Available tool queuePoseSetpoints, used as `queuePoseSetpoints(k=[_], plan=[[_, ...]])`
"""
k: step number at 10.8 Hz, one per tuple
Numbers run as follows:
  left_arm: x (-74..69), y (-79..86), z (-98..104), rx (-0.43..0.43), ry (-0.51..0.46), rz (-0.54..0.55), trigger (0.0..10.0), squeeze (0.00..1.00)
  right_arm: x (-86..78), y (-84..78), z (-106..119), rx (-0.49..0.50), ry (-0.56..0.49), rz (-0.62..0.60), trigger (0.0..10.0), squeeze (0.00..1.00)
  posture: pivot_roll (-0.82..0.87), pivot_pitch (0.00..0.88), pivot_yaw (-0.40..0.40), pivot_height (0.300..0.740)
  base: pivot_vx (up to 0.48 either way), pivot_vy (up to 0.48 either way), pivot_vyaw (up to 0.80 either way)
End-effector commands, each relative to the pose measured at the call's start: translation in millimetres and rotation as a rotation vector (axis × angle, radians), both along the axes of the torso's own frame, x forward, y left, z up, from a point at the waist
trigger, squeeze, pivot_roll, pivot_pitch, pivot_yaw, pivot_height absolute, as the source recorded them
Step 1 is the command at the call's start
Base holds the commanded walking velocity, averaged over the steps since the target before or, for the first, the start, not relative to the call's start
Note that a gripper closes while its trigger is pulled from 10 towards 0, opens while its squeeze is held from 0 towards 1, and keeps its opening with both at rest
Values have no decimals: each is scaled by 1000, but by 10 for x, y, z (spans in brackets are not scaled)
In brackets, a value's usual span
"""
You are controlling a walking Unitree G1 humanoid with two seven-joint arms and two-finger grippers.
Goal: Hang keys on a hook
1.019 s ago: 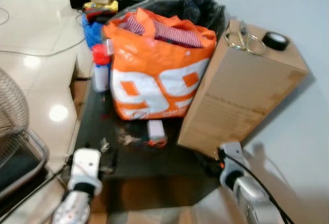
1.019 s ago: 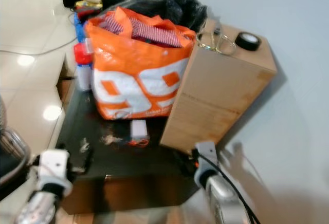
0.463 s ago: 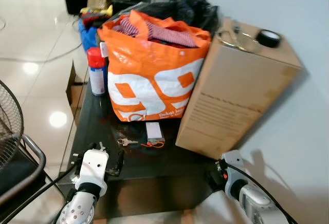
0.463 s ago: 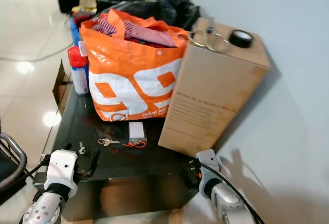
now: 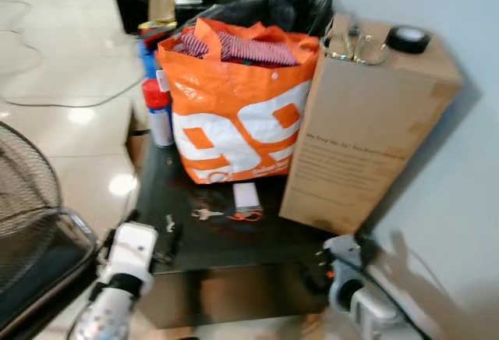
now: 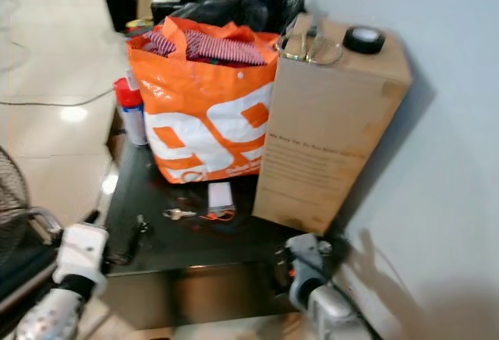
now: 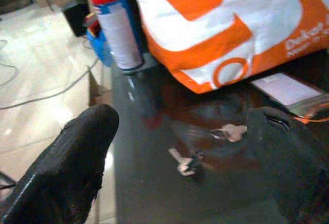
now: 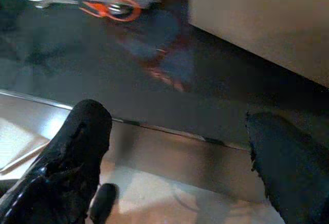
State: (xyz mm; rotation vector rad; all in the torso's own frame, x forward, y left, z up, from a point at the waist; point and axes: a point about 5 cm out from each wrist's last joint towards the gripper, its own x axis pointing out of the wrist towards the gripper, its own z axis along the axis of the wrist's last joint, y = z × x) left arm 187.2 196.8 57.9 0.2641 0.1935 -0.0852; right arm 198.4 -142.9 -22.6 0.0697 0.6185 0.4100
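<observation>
On the glossy dark table [image 5: 234, 242], small metal keys [image 7: 230, 131] lie flat just beyond the left gripper [image 7: 180, 162], fingers spread; right gripper [image 8: 175, 157] likewise spread, empty.

**What the views can't settle**

Head views smear with blur, so the print on the cardboard box [image 6: 320, 153] can't be read. The keys [image 5: 204, 214] on the dark table [image 5: 234, 242] are too small to count. In the left wrist view, the spray can [image 7: 114, 23] loses its top to the picture's edge.
</observation>
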Motion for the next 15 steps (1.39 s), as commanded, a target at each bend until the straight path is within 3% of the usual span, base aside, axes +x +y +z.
queuePoseSetpoints(k=[1, 6, 10, 12, 15], plan=[[-22, 28, 9, -6, 11, 8, 10000, 0, -1, 5, 41, 7, -28, 21, 10000, 0, 122, 0, 3, 740, 0, 0, 631], [-1, -26, 27, -39, -5, 6, 10000, 0, -61, -43, 124, 57, -31, 115, 10000, 0, 109, 0, -11, 740, 0, 0, 800], [76, -12, 108, -56, -62, 19, 10000, 0, -17, -46, 414, 154, -126, 145, 10000, 0, 90, 0, -41, 740, 0, 0, 600], [56, -28, 142, -71, -77, 26, 10000, 0, -31, -50, 431, 150, -132, 128, 10000, 0, 91, 0, -67, 740, 317, 0, 0], [22, -47, 141, -73, -79, 29, 10000, 0, 10, -80, 444, 127, -133, 113, 10000, 0, 97, 0, -78, 740, 354, 0, 692]])
